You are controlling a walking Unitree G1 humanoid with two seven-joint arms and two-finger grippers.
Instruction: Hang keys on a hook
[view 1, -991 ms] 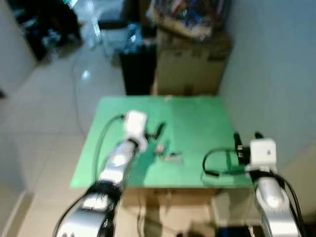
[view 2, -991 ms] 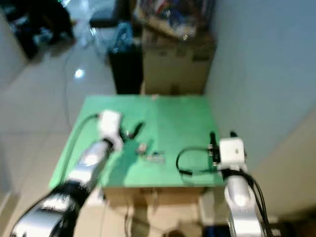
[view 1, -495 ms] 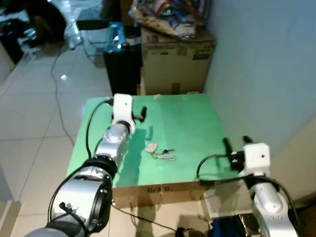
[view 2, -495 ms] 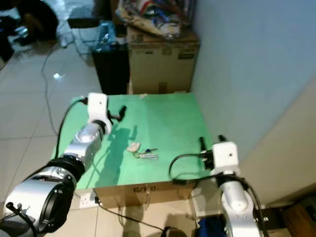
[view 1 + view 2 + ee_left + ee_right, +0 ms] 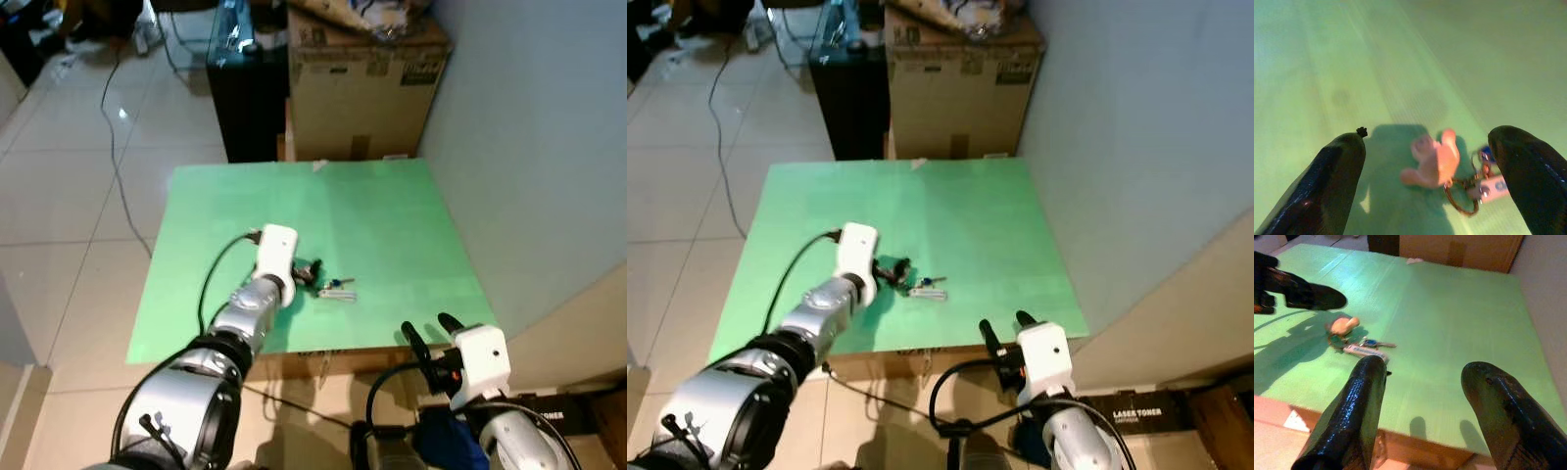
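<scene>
A bunch of keys (image 5: 333, 289) with a peach figure charm (image 5: 1432, 159), a ring and a white tag lies on the green table (image 5: 392, 225), near its front edge. My left gripper (image 5: 309, 272) is low over the table, open, its fingers (image 5: 1337, 171) on either side of the charm without touching it. My right gripper (image 5: 428, 328) is open and holds nothing, hovering just off the table's front edge to the right of the keys (image 5: 1359, 347).
A cardboard box (image 5: 367, 88) and a black cabinet (image 5: 250, 98) stand behind the table. A pale wall (image 5: 549, 147) runs along the right side. Tiled floor with a cable (image 5: 113, 127) lies to the left.
My left gripper has come down to the keys. The right gripper has drawn back past the front edge. The camera has shifted too.
</scene>
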